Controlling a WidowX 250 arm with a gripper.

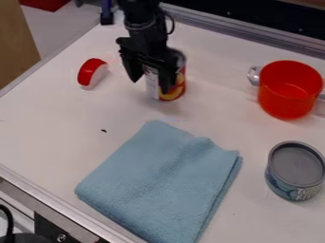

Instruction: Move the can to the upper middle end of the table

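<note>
The black gripper (149, 84) hangs in the upper middle of the view, its fingers spread apart and pointing down. A tall can (174, 93) with a red, yellow and white label stands upright on the table (57, 126) right by it. One finger hangs at the can's left side; the other is in front of the label and hides part of it. Whether either finger touches the can, I cannot tell. A second, shorter can (297, 166), grey-topped with a blue-green label, stands upright at the lower right.
A folded blue cloth (164, 182) covers the lower middle. An orange-red pot (289, 90) with silver handles stands at the upper right. Left of the gripper lies a small red and white object (92, 73). A metal rail (254, 35) runs along the far edge.
</note>
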